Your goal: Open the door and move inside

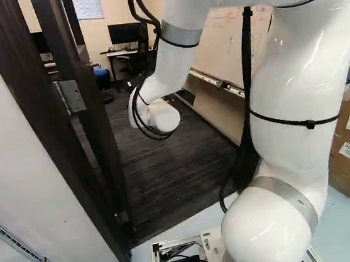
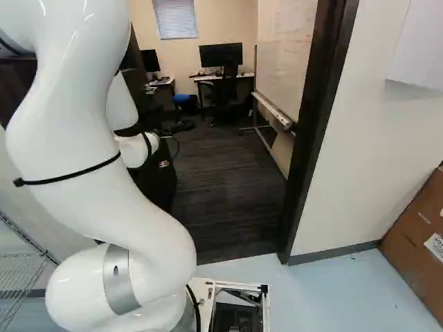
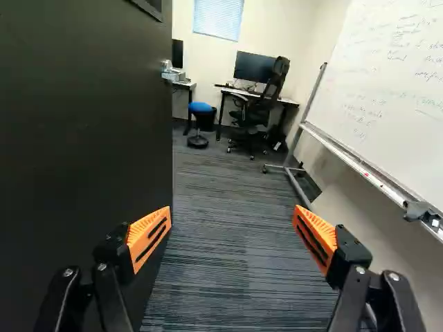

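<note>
Blue stool [image 3: 200, 108] and black chair [image 3: 258, 111] stand beyond the open door [image 3: 83, 152].

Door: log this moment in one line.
door: standing open | gripper: open, empty, beside door | ahead: carpet, whiteboard, desk | base: short of the carpet

The flat, dark door [image 3: 83, 138] is standing wide open and straight up. It is hanging by a silver hinge [image 1: 73, 96] at the left edge of its dark frame [image 1: 25, 78], and it is reaching into the room. A shiny handle [image 3: 167, 68] is sticking out near its far edge.
</note>
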### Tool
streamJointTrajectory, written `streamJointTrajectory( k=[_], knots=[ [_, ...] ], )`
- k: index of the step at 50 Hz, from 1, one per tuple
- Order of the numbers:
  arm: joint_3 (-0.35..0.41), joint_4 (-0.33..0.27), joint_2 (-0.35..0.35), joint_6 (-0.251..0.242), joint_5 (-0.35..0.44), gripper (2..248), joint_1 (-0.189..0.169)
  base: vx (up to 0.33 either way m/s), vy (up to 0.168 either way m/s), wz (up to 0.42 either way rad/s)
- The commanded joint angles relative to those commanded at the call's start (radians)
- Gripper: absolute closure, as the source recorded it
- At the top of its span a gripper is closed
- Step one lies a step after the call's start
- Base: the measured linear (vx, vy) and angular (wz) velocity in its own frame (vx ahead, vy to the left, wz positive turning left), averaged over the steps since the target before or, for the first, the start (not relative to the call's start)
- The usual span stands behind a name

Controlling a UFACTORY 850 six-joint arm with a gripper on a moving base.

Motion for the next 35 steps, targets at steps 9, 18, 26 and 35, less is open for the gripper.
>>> streamJointTrajectory(
  k=[9,18,26,35],
  knots=[
    [0.004,-0.003,0.004,0.002,-0.001,3,-0.004,0.000,0.000,0.000],
    [0.018,-0.012,0.016,0.010,-0.005,3,-0.017,0.000,0.000,0.000],
    [0.037,-0.025,0.034,0.021,-0.011,3,-0.035,0.000,0.000,0.000],
    [0.068,-0.045,0.063,0.038,-0.020,3,-0.063,0.000,0.000,0.000]
  ],
)
